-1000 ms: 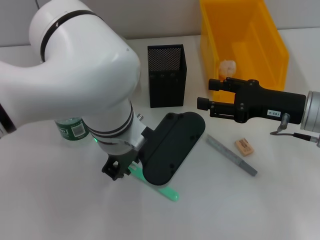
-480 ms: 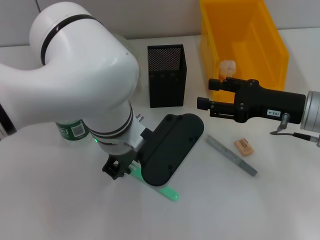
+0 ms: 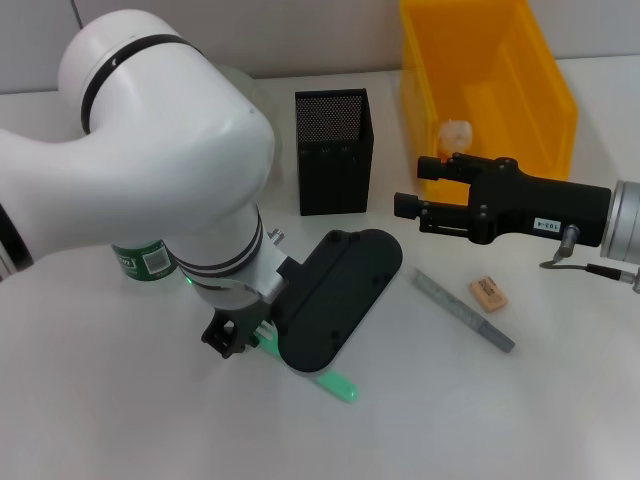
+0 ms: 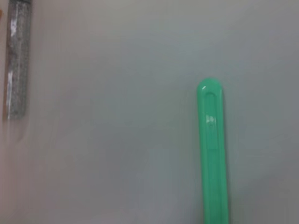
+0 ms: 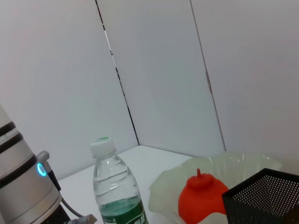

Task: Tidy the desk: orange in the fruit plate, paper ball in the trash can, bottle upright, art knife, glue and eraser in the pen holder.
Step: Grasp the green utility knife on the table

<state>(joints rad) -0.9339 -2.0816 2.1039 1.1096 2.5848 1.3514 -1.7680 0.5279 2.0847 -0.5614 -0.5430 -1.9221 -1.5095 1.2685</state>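
White desk is lying under both arms, with lots of open room near the front edge. Big yellow trash can is sitting at the back with the paper ball inside. Left gripper is hanging low over the green knife; I cannot tell how its jaws are set. It is holding still. Right gripper is hovering beside the black pen holder, jaws open. Bottle is standing up. Orange is sitting in the fruit plate. Grey stick and eraser are lying close together.
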